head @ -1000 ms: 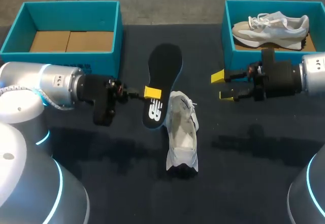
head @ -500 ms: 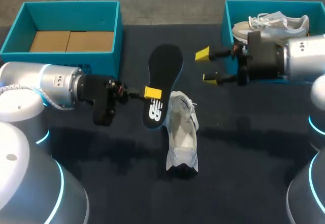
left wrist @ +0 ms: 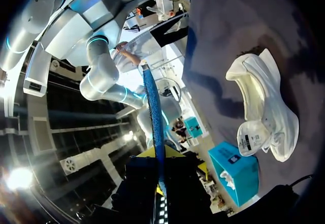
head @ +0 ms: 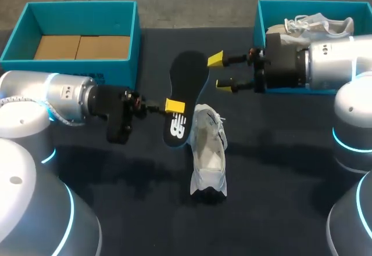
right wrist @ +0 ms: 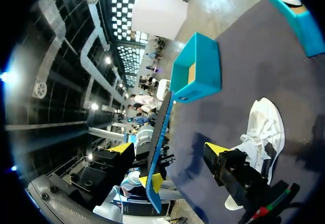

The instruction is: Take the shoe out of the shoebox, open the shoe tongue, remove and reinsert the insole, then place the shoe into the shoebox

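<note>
The black insole (head: 185, 87) hangs above the table, my left gripper (head: 174, 105) shut on its edge near the heel end. In the left wrist view the insole (left wrist: 154, 117) runs edge-on out from between my own fingers. The white shoe (head: 208, 151) lies on the dark table just right of the insole, its opening facing up. My right gripper (head: 220, 71) is open, its yellow tips just right of the insole's far end and apart from it. In the right wrist view the insole (right wrist: 160, 137) stands edge-on ahead between my open right gripper's (right wrist: 168, 150) fingers, the shoe (right wrist: 259, 127) beyond.
An empty teal shoebox (head: 23, 28) with a cardboard floor stands at the back left. A second teal shoebox (head: 260, 32) at the back right holds another pale shoe (head: 317, 24), partly hidden by my right arm. Bare table lies in front of the shoe.
My right arm has swung left and towards the back, from in front of the right shoebox to beside the insole's far end. The left arm and insole have not moved.
</note>
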You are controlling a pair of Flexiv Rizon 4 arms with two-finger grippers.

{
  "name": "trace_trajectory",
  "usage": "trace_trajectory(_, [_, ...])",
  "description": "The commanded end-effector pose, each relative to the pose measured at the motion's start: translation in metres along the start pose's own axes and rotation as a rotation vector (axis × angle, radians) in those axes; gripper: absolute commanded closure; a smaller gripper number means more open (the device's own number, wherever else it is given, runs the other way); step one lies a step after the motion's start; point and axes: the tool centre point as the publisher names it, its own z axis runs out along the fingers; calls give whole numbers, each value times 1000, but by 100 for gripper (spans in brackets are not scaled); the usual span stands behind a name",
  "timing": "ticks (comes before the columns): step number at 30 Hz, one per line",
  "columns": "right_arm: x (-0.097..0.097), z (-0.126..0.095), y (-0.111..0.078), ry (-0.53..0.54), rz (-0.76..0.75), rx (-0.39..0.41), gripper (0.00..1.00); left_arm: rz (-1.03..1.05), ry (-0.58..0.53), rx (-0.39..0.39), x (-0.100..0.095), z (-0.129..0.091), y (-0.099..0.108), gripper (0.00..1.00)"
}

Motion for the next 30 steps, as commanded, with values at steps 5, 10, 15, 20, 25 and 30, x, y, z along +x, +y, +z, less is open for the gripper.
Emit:
trace_trajectory(5, [3,15,-8,-33,26,-4,33,4,-1,-4,1,1,-1,100])
trace_trajectory(10, [7,15,-10,-51,35,1,45,4,-1,-4,1,1,-1,100])
trace_trajectory(15, [11,16,-13,-52,39,0,52,4,-1,-4,1,1,-1,100])
trace_trajectory(20, [16,22,-17,-45,46,20,56,4,-1,-4,1,1,-1,100])
trace_trajectory(25, [16,30,-20,-35,60,47,57,4,-1,-4,1,1,-1,100])
trace_trajectory(30, [16,37,-20,-30,64,59,65,4,-1,-4,1,1,-1,100])
